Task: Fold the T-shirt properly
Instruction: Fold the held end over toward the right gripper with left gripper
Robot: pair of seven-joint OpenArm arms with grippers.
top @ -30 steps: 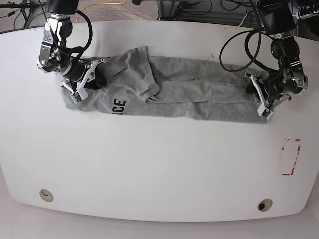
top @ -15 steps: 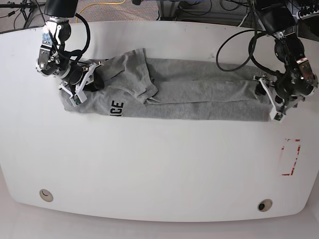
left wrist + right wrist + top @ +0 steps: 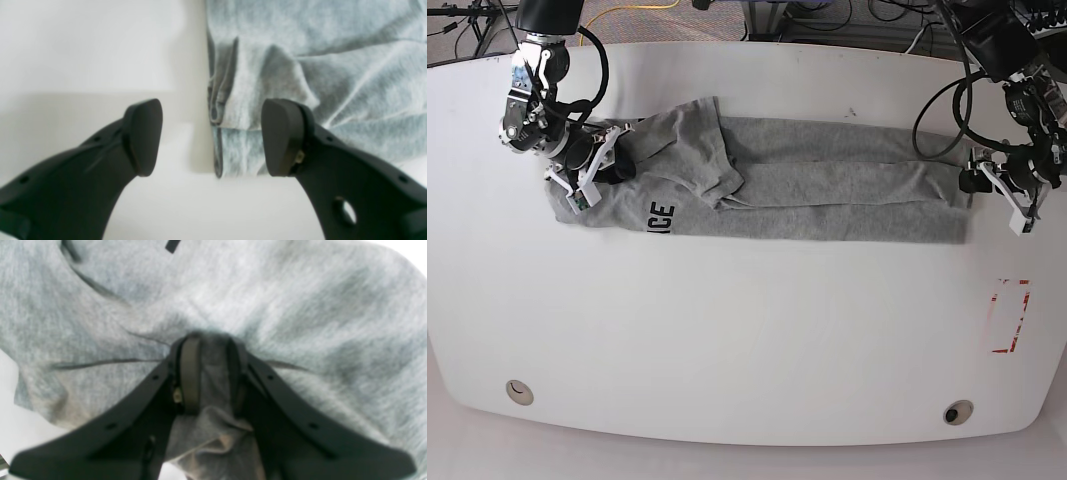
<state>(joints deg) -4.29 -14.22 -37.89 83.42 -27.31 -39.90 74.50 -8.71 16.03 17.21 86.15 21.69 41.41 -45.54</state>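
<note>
Heather-grey T-shirt (image 3: pixel 847 222) in a long folded band, pinned at one end and free at the other.
On the base view's dial, your shirt runs across the bench (image 3: pixel 747 340) from about 10 o'clock to between 2 and 3, its dark block lettering (image 3: pixel 660 217) toward 10. Your right claw (image 3: pixel 213 350) is closed on a bunched bit of cloth at the 10 o'clock end, probably to anchor the band while you work the other side. Your left claw (image 3: pixel 211 136) stands wide open around the far end's edge, holding nothing, likely so you can square that layered end or regrip it. The flap slanting toward 11 suggests your fold needs more tidying; pulling the free end could drag it askew.
</note>
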